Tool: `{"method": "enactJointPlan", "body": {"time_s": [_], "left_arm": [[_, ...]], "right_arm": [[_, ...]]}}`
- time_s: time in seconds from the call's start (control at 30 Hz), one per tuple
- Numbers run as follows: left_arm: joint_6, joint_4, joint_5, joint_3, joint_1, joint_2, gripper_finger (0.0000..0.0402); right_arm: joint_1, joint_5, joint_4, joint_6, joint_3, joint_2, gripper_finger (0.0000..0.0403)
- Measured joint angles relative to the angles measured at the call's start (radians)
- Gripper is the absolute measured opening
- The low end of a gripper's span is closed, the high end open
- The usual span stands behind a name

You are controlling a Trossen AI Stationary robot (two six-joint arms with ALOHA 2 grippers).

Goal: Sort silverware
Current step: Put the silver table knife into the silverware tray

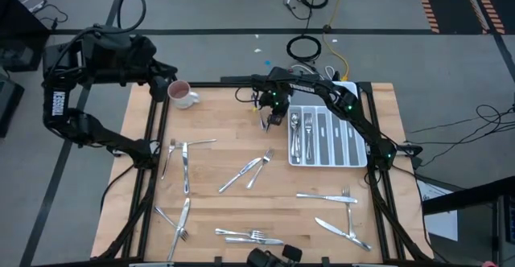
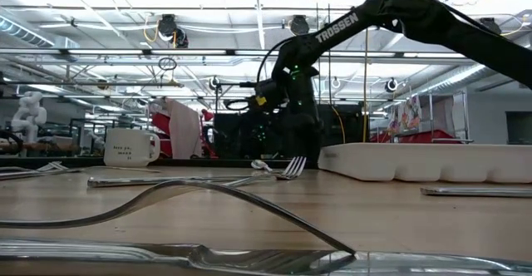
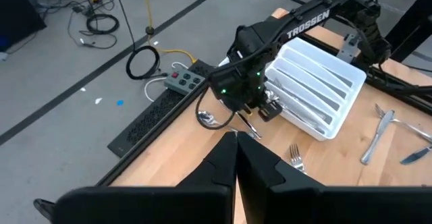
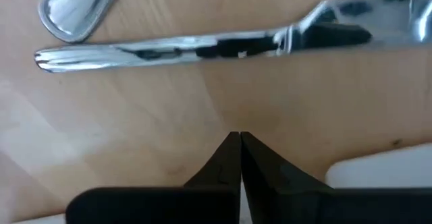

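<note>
Roughly fourteen loose silverware [image 1: 256,169] pieces litter the table [image 1: 225,114], plus one mug [image 1: 182,95] and one tray [image 1: 355,159]. Right gripper [image 4: 239,142] is pinched closed and empty just left of the tray; left gripper [image 3: 235,137] is closed too, upper left.

There are two grippers, the left gripper [image 3: 235,140] and the right gripper [image 4: 239,137]. One mug [image 1: 183,95] stands near the left gripper, and one tray [image 1: 358,159] lies just beside the right gripper. The tray holds at least five pieces, spoons and forks. Just in front of the right gripper lie two pieces, one knife [image 4: 202,47] and one spoon [image 4: 74,8]. Well apart from both grippers is more loose silverware [image 1: 241,173]: two pieces in the middle, about six on the left gripper's side, two at the near edge and three below the tray. This makes about fifteen loose pieces.
</note>
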Motion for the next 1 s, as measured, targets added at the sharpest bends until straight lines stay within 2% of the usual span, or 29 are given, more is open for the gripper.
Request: {"method": "enactJointPlan", "body": {"time_s": [0.37, 0.53, 0.77, 0.9, 1.0], "left_arm": [[0.008, 0.0, -0.011, 0.0, 0.0, 0.0, 0.0013], [0.025, 0.0, -0.011, 0.0, 0.0, 0.0, 0.0013], [0.027, 0.0, -0.011, 0.0, 0.0, 0.0, 0.0013], [0.045, 0.0, -0.012, 0.0, 0.0, 0.0, 0.0013], [0.058, 0.0, -0.024, 0.0, 0.0, 0.0, 0.0013]], "right_arm": [[0.04, 0.004, 0.026, -0.25, 0.0, 0.0, 0.0], [0.067, 0.11, 0.075, -0.393, 0.004, 0.0, 0.0], [0.068, 0.149, 0.102, -0.485, 0.013, -0.01, 0.0], [0.067, 0.1, 0.057, -0.47, 0.033, -0.072, 0.0], [0.049, -0.048, 0.187, -0.326, 0.035, -0.147, 0.0]]}}
